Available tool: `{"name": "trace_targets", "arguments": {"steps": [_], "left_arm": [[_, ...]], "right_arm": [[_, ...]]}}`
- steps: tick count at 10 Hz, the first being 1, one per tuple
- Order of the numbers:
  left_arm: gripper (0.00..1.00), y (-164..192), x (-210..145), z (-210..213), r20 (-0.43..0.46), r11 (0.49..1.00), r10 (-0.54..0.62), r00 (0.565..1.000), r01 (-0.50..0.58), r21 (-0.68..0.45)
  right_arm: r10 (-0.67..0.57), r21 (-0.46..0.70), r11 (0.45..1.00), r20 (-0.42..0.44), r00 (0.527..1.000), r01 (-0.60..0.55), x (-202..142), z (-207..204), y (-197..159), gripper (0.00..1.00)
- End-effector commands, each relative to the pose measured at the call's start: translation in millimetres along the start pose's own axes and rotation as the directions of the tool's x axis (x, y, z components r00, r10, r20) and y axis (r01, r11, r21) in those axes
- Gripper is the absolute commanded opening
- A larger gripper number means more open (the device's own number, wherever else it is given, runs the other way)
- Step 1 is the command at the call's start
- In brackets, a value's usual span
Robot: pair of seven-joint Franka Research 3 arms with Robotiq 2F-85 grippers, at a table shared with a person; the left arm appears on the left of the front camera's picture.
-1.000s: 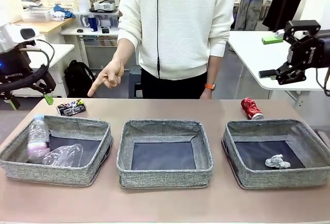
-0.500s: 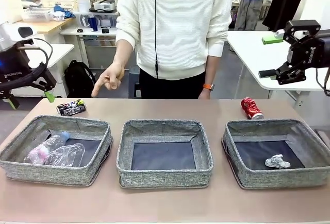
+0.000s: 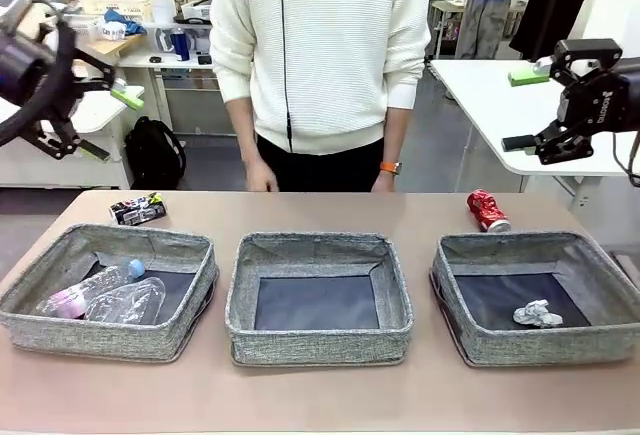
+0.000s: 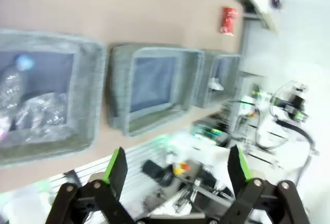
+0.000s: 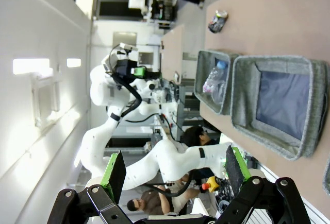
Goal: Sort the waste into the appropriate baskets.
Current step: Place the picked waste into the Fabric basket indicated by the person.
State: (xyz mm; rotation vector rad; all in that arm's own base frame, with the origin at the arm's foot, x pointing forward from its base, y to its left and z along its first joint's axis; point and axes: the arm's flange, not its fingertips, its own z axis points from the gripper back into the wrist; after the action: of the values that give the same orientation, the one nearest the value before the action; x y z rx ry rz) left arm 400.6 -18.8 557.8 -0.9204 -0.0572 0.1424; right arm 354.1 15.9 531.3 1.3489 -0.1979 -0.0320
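Three grey woven baskets stand in a row: left [image 3: 100, 337], middle [image 3: 320, 343], right [image 3: 545, 347]. In the left one lie a clear bottle with blue cap [image 3: 85, 290] and a clear plastic cup [image 3: 125, 305]. A crumpled paper ball [image 3: 538, 313] rests in the right one. A crushed red can [image 3: 488, 211] lies behind the right basket, a crushed black can [image 3: 138, 210] behind the left. My left gripper [image 3: 112, 125] hangs open, high above the table's left edge. Off to the right my right gripper [image 3: 528, 105] is open too. The left wrist view shows the bottle [image 4: 13, 82] and red can [image 4: 228, 19].
A person in a white sweater [image 3: 320, 45] stands at the far side, both hands low near the table edge. Bare tabletop [image 3: 320, 210] runs in front of the baskets. A white side table [image 3: 500, 105] stands beyond my right gripper. The right wrist view shows my left arm [image 5: 121, 80] far off.
The bottle went from upright at the left basket's edge to lying flat inside it. My left gripper rose and turned. The person's pointing hand dropped back. The right arm stayed still.
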Motion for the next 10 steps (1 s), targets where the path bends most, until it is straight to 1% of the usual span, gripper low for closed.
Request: {"name": "trace_targets", "arguments": {"steps": [1,2,3,4,5,10], "left_arm": [[1.0,48.1,11.6,2.0,-0.193,0.844,-0.004,0.981,-0.1,-0.527],[1.0,58.9,14.8,1.7,-0.133,0.778,-0.031,0.991,-0.06,-0.625],[1.0,62.4,17.7,2.7,-0.094,0.737,-0.012,0.995,-0.055,-0.674],[1.0,61.1,18.7,2.5,-0.061,0.73,-0.02,0.998,-0.027,-0.683],[1.0,60.2,14.2,13.0,-0.035,0.868,0.0,0.999,-0.018,-0.496],[1.0,60.2,14.2,13.0,-0.035,0.868,0.0,0.999,-0.018,-0.496]], "right_arm": [[-0.017,-0.007,1.0,-0.005,1.0,0.017,-0.3,0.3,3.2,1.0],[-0.017,-0.007,1.0,-0.005,1.0,0.017,-0.3,0.3,3.2,1.0],[-0.017,-0.007,1.0,-0.005,1.0,0.017,-0.3,0.3,3.2,1.0],[-0.017,-0.007,1.0,-0.005,1.0,0.017,-0.3,0.3,3.2,1.0],[-0.017,-0.007,1.0,-0.005,1.0,0.017,-0.3,0.3,3.2,1.0],[-0.017,-0.007,1.0,-0.005,1.0,0.017,-0.3,0.3,3.2,1.0]]}}
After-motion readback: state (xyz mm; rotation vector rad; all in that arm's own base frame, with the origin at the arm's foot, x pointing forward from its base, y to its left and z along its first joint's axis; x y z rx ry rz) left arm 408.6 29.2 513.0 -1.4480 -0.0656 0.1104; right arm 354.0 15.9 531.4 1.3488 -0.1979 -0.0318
